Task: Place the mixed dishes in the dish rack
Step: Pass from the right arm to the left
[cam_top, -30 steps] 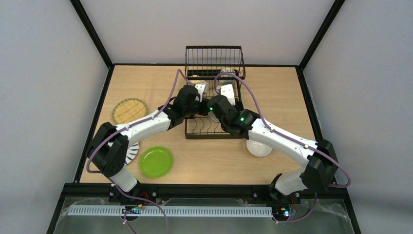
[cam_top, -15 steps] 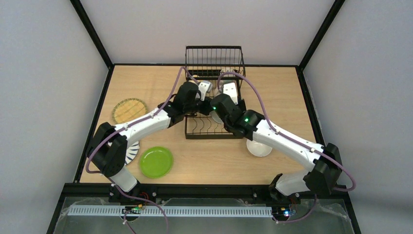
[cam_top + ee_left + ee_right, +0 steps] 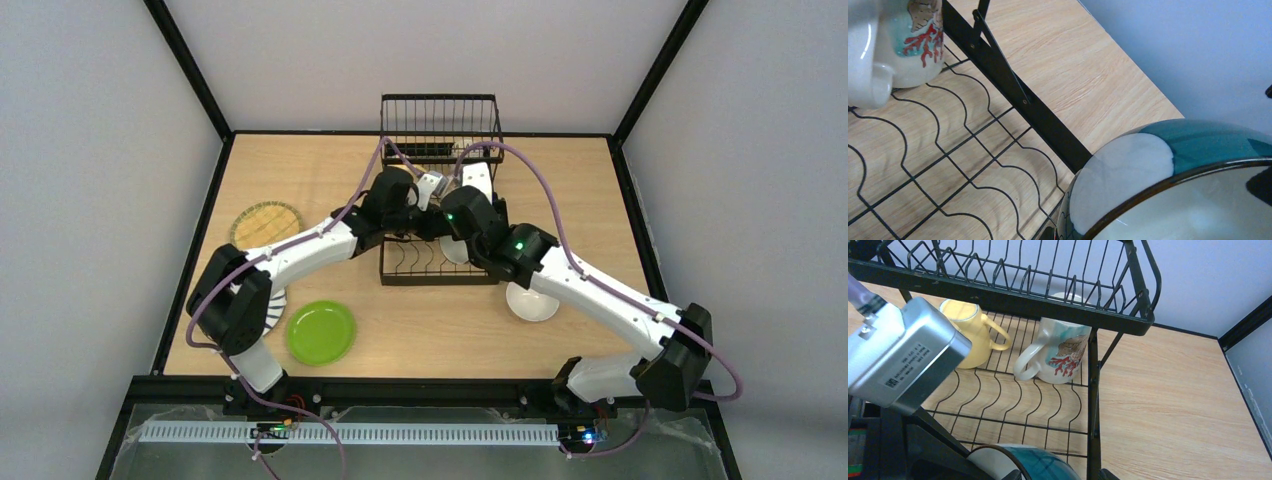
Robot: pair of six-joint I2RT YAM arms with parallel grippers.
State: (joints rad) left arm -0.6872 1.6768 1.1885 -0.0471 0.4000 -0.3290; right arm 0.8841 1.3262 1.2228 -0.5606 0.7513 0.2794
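Note:
The black wire dish rack [image 3: 440, 262] stands at the table's middle back, and both arms meet over it. A bowl, blue outside and white inside [image 3: 1168, 190], is tilted on edge above the rack's wavy base. My left gripper [image 3: 432, 212] is shut on its rim, fingers almost hidden. In the right wrist view my right gripper [image 3: 1062, 475] is open, straddling the bowl [image 3: 1035, 464] with the right finger apart from it. A pale yellow mug [image 3: 968, 330] and a white coral-print mug [image 3: 1060, 357] lie under the rack's raised basket [image 3: 1013, 275].
On the table's left lie the tan woven-look plate [image 3: 265, 225], the lime green plate [image 3: 320, 332] and the striped plate [image 3: 274, 312], half under the left arm. A white bowl [image 3: 530, 305] rests right of the rack. The left wrist camera box [image 3: 903, 357] hangs close.
Both arms have shifted toward the right side of the rack with the bowl. The right gripper's jaws have spread wider around it. The left grip is unchanged.

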